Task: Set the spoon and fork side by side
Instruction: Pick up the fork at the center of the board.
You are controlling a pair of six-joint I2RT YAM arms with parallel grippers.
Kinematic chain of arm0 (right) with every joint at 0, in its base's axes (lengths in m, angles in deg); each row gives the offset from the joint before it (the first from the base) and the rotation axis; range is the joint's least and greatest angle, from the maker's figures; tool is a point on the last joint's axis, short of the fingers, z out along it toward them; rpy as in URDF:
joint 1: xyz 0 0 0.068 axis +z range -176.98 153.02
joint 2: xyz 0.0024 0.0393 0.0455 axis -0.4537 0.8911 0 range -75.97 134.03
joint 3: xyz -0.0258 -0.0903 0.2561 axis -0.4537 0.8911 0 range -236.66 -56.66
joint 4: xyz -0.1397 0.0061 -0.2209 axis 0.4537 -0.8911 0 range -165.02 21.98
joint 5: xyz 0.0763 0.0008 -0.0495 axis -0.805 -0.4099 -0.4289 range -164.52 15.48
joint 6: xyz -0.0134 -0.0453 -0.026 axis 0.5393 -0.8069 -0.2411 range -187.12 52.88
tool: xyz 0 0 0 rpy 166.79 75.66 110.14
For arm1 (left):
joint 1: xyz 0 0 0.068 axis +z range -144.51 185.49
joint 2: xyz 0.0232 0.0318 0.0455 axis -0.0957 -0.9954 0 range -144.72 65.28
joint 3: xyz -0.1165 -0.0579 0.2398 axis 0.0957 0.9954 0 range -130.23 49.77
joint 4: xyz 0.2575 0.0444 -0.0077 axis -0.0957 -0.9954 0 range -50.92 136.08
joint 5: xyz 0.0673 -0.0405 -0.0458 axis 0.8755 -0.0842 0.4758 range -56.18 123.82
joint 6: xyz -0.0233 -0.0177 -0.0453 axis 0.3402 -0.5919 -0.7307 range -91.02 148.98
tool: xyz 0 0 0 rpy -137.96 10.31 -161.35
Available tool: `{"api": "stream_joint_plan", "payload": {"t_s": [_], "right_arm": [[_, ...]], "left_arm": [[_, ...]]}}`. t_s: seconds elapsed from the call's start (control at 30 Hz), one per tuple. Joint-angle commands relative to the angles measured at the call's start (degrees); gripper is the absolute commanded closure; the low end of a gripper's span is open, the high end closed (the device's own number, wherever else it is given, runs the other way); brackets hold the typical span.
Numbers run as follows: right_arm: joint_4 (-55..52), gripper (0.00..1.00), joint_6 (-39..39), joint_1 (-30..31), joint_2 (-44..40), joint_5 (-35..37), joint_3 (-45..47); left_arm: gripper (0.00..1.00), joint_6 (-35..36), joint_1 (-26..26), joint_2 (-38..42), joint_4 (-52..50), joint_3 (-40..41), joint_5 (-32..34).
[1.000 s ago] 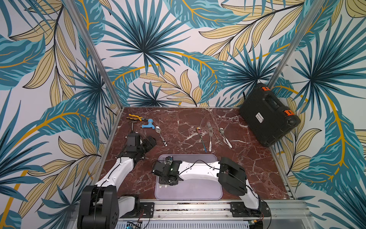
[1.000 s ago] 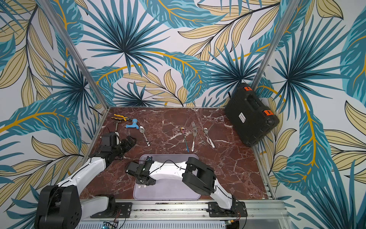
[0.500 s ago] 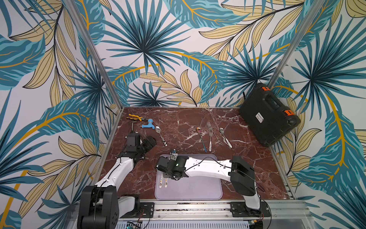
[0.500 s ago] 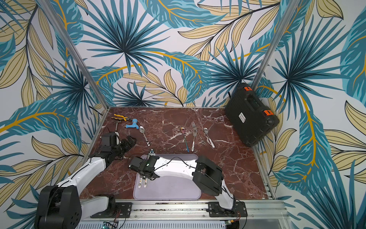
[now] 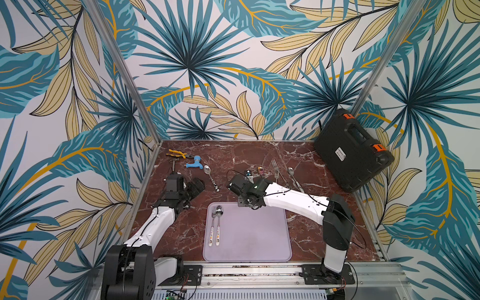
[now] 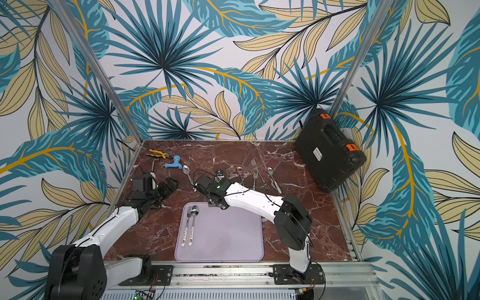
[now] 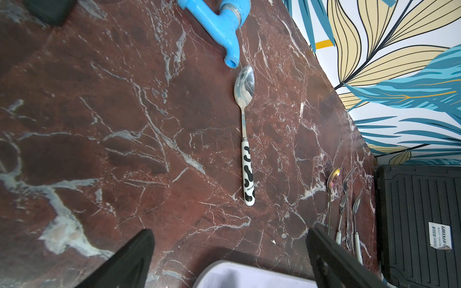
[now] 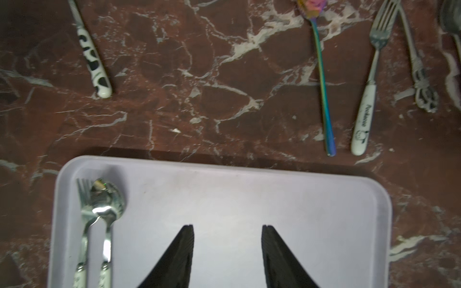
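Spoon (image 5: 218,226) position, what do we have? (Mo)

On the tray (image 5: 254,233), by its left rim, bowl toward the far corner, handle toward the base. Fork (image 5: 212,227) lies just left of it, parallel, tines the same way. We see that in both top views. Tray itself sits at the table's (image 5: 233,161) near edge, between the arm bases. (Lin)

Are the two touching? (Mo)

Right wrist view: spoon bowl meets the fork head, touching or overlapping, we cannot tell which. Handles run just beside each other. (Lin)

Claws? (Mo)

Right claw (image 8: 227,226) hangs over the tray's far edge, jaws partly apart, nothing between them. Left claw (image 7: 229,230) is over the table left of the tray, jaws spread wide, nothing in them either. (Lin)

What else do we log? (Mo)

Cow spoon (image 7: 247,169) on the table beyond the tray's left corner, handle toward the tray, blue tap (image 7: 219,22) just beside its bowl. Pliers (image 5: 176,153) in the far-left corner. Past the right arm we count a rainbow spoon (image 8: 322,82), a white fork (image 8: 373,74), an ornate fork (image 8: 415,59) whose head crosses the white one's, and a plain spoon (image 5: 292,173) rightmost. Black case (image 5: 350,153) stands in the far-right corner against the wall. (Lin)
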Motion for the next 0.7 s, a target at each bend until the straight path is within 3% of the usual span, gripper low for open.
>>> {"api": "stream_joint_plan", "payload": {"t_s": [0.0,0.4,0.67], "right_arm": [[-2.1,0.51,-7.3,-3.6,0.6,-0.3,0.8],[-1.7,0.51,-16.7,-16.4,8.8,-4.7,-4.8],[-2.7,0.53,-15.6,-22.9,13.7,-5.5,-6.9]], "left_arm": [[0.00,0.4,0.5,1.3,0.4,0.6,0.6],[0.00,0.5,0.4,0.7,0.9,0.8,0.8],[0.00,0.5,0.4,-0.4,1.3,0.7,0.4]]}}
